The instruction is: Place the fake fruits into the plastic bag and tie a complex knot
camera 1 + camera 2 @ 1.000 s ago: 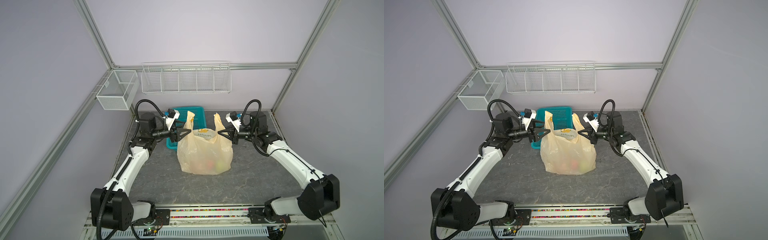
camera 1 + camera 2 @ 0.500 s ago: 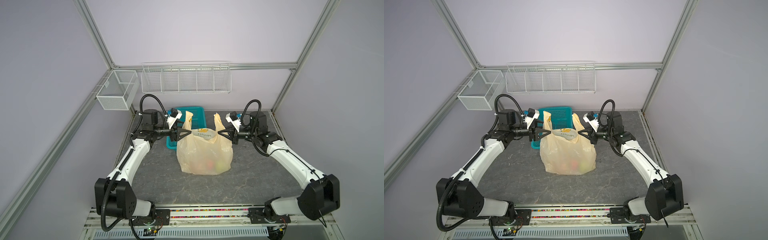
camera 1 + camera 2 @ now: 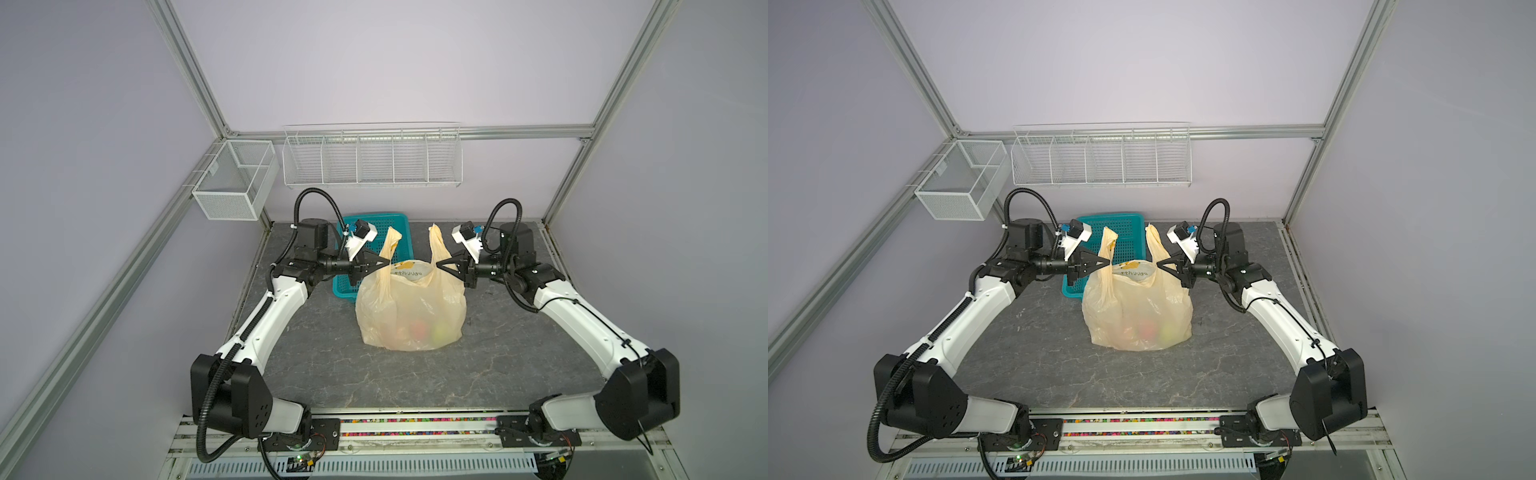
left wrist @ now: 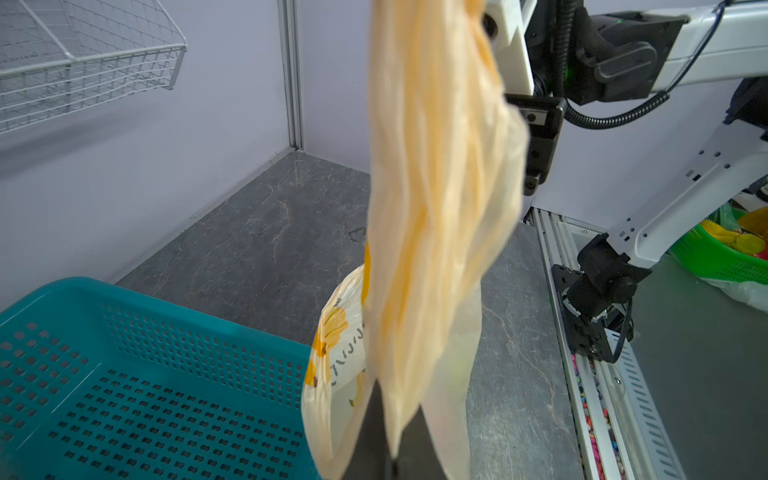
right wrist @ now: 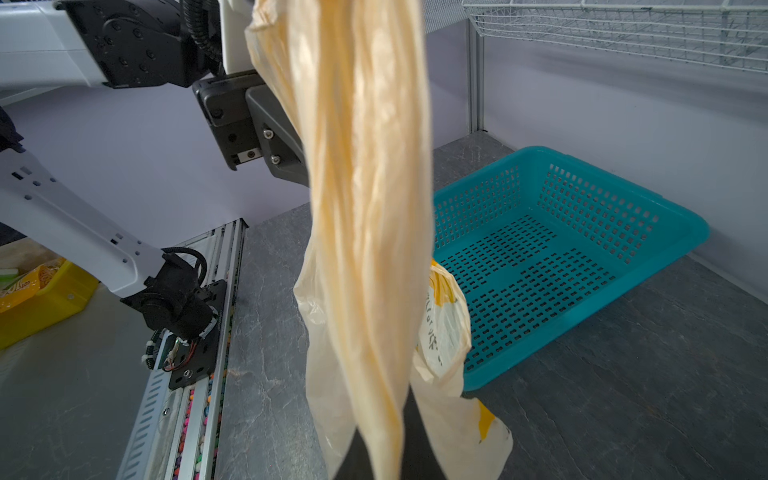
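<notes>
Pale-yellow bag (image 3: 411, 307), fruits (image 3: 419, 330) inside: handles (image 3: 434, 245) are standing upright, apart; left end effector (image 3: 387, 262) and right end effector (image 3: 440, 264) are gripping one each from outside.

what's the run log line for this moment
phase: pre-tie | left gripper: shut on left handle | right gripper: shut on right handle | fake fruits: inside plastic bag | tying: not yet done

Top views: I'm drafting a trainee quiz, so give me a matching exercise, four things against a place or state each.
1 fake fruits
2 teal basket
3 left gripper
4 wire rack

A shut on a bag handle
B hung on the back wall
C inside the plastic bag
D on the table behind the bag

Pairs: 1-C, 2-D, 3-A, 4-B
</notes>
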Available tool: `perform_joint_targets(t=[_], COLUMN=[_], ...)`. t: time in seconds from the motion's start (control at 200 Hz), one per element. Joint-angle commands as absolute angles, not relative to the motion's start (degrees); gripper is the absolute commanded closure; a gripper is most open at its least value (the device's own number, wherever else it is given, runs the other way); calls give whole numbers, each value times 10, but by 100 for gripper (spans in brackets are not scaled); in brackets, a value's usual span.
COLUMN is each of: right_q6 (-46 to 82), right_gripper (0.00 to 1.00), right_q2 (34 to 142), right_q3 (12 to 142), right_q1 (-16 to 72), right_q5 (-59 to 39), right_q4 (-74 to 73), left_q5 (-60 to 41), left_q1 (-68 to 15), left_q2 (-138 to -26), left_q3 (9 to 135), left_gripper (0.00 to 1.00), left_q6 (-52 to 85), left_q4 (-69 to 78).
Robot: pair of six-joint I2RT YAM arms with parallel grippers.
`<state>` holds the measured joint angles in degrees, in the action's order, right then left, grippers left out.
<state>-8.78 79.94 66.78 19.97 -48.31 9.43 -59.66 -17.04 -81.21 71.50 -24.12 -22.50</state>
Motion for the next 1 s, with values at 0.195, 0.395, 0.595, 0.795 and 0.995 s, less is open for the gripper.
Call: perform_joint_targets(t=[0.195, 0.395, 0.595, 0.795, 0.995], right_q6=[-69, -73, -85, -103, -96], right_gripper=[93, 90, 82, 68, 56], right_q2=[819, 825, 824, 824, 824], right_q3=[707, 704, 689, 671, 648], right_q1=[196, 195, 196, 196, 196], right_q5=[-467, -487, -522, -542, -551], right_q4=[141, 131, 102, 77, 29], left_q5=[-375, -274, -250, -249, -248], left_q1=[-279, -340, -359, -367, -370], left_q2=[-809, -850, -896, -929, -945], left_q3=[799, 872, 931, 975, 992], left_gripper=[100, 100, 100, 100, 100], left_q6=[-403, -433, -447, -448, -447], left_q4=[-426, -491, -526, -547, -554])
